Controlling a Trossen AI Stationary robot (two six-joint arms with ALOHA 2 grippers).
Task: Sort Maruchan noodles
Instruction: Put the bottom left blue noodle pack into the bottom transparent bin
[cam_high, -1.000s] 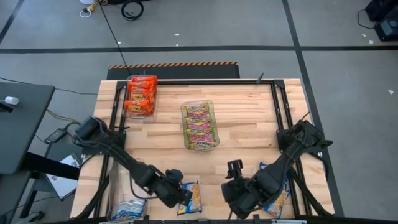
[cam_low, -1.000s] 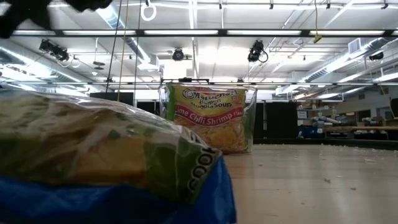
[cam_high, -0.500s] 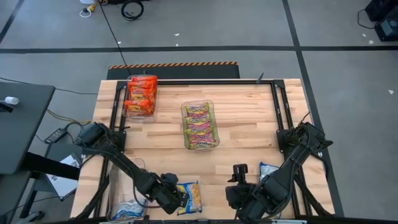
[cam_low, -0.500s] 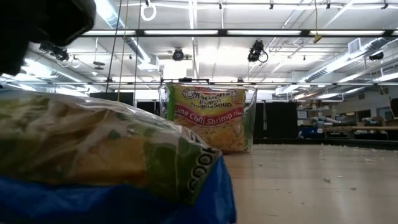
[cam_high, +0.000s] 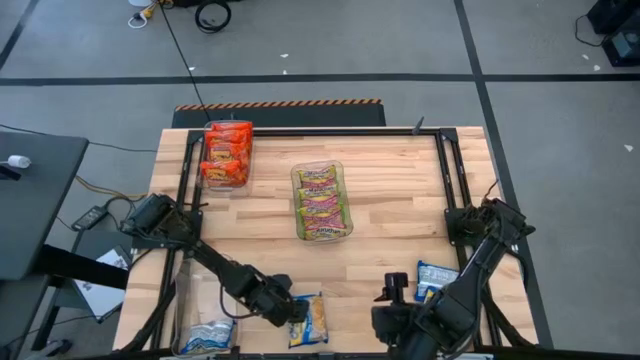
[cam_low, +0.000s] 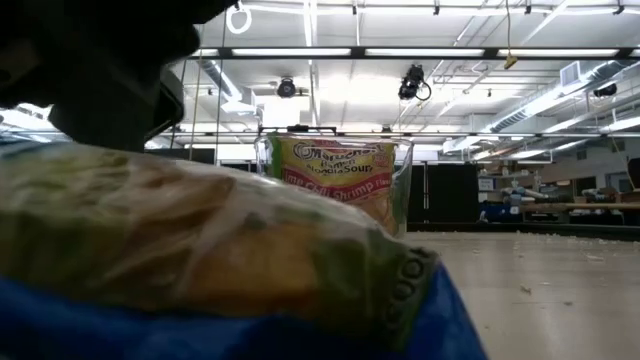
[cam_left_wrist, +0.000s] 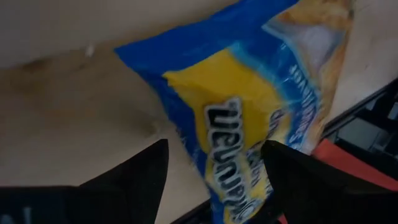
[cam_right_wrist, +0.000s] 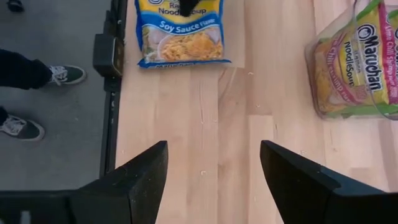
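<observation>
Wooden table (cam_high: 400, 200), blue packet (cam_high: 308, 320) newly released

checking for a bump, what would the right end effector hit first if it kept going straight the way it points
Probably the bare wooden table, which lies ahead of the open right end effector; depth is unclear.

In the low view, a blurred blue packet (cam_low: 200, 270) is cut off at the bottom and left edges, and the bin (cam_low: 335, 190) behind it is partly hidden.
</observation>
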